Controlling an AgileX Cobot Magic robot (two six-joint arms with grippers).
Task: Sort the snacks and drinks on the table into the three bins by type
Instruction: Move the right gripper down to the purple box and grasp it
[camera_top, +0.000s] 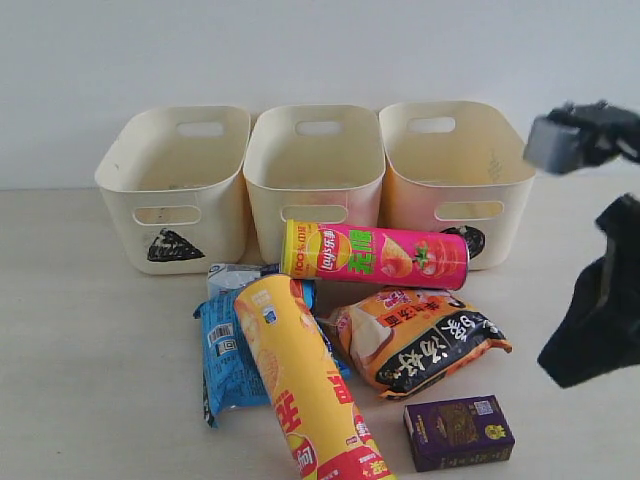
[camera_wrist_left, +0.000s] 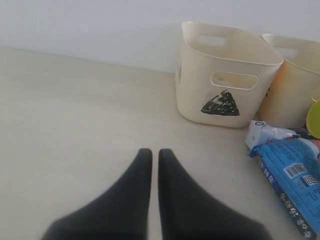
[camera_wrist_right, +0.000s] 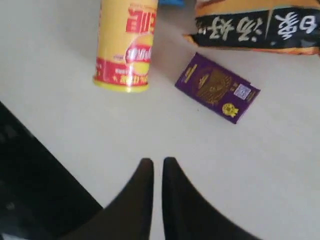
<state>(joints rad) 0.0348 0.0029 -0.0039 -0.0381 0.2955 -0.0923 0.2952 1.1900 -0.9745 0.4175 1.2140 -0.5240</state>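
The left jaws and right jaws are pressed together, empty. The right jaws should be parted and lowered squarely across the purple box, clear of the orange-black bag.

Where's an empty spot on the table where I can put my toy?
Bare table lies left of the blue bag, in front of the triangle bin. Another patch sits right of the purple box. The middle is crowded: yellow chip tube, pink chip tube and orange-black bag lie packed together.
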